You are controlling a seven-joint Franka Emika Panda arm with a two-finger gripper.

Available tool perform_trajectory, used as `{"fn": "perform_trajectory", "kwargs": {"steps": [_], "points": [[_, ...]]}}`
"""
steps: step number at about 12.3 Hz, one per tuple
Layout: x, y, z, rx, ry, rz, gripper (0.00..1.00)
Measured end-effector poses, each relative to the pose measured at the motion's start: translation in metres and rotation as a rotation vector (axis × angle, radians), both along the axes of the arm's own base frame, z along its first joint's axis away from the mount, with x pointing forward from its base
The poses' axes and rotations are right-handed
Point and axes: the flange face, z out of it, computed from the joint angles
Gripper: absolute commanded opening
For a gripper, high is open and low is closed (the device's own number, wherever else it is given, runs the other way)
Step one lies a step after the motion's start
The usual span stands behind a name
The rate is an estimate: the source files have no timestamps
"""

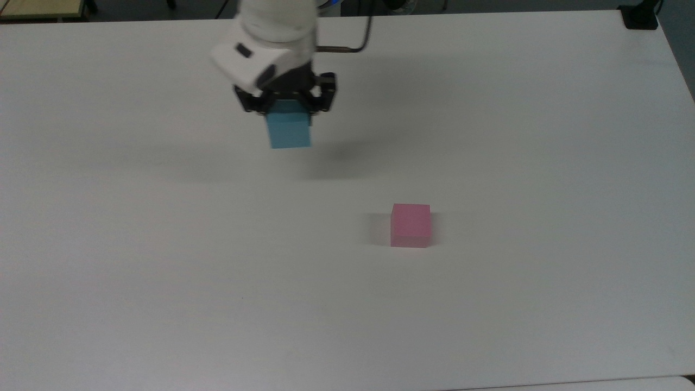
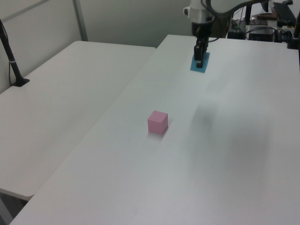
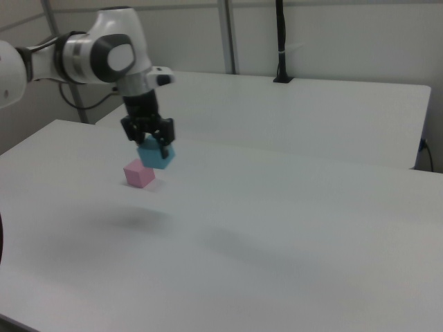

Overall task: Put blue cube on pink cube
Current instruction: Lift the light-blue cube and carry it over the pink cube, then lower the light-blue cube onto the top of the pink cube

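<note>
The light-blue cube (image 1: 290,130) hangs well above the white table, with my gripper (image 1: 288,114) shut on its top half. In the left view the blue cube (image 2: 199,63) hangs under my gripper (image 2: 200,55) far behind the pink cube (image 2: 158,122). The pink cube (image 1: 411,225) rests flat on the table, down and to the right of the blue cube in the top view. In the right view the blue cube (image 3: 156,155) in my gripper (image 3: 151,143) overlaps the upper right of the pink cube (image 3: 138,174). A soft shadow lies on the table below the held cube.
A second white table (image 2: 61,103) adjoins on the left view's left, with a black post (image 2: 11,58) clamped to it. A black clamp (image 1: 640,16) sits at the top view's far right corner. Open tabletop (image 1: 347,315) surrounds the pink cube.
</note>
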Motion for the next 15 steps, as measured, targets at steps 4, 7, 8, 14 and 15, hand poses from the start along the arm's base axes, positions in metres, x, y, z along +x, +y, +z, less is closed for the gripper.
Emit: {"fn": "perform_trajectory", "kwargs": {"steps": [4, 7, 8, 14, 15], "points": [[0.016, 0.111, -0.015, -0.017, -0.035, -0.076, 0.28], [0.032, 0.145, -0.023, -0.003, -0.116, -0.140, 0.28], [0.036, 0.149, -0.029, 0.000, -0.130, -0.154, 0.28], [0.057, 0.163, -0.052, 0.002, -0.148, -0.192, 0.28], [0.059, 0.165, -0.063, -0.004, -0.138, -0.189, 0.28]]}}
